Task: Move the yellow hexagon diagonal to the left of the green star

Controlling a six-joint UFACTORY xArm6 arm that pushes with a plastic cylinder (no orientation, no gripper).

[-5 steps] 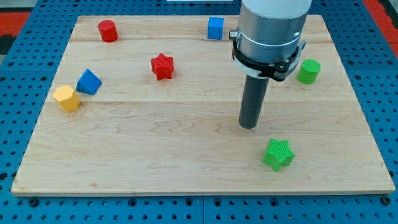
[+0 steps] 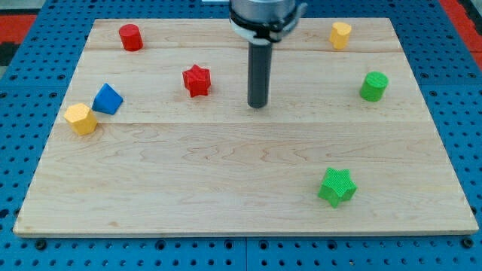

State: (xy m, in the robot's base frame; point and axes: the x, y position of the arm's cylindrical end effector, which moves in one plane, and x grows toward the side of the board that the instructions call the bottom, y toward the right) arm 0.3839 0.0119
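Observation:
A yellow hexagon [image 2: 80, 118] lies near the board's left edge, touching or almost touching a blue triangular block [image 2: 108, 98] to its upper right. The green star [image 2: 337, 187] lies at the lower right of the board. My tip [image 2: 258, 105] rests on the wood in the upper middle, right of the red star [image 2: 196, 80]. It is far from both the yellow hexagon and the green star and touches no block.
A second yellow block [image 2: 340, 35] sits at the top right; its shape is unclear. A green cylinder [image 2: 373, 86] is at the right, a red cylinder [image 2: 130, 37] at the top left. The wooden board [image 2: 226, 211] lies on blue pegboard.
My rod moved up and to the left, away from the green star. It now hides the blue cube at the top, and the yellow block at the top right has come into view.

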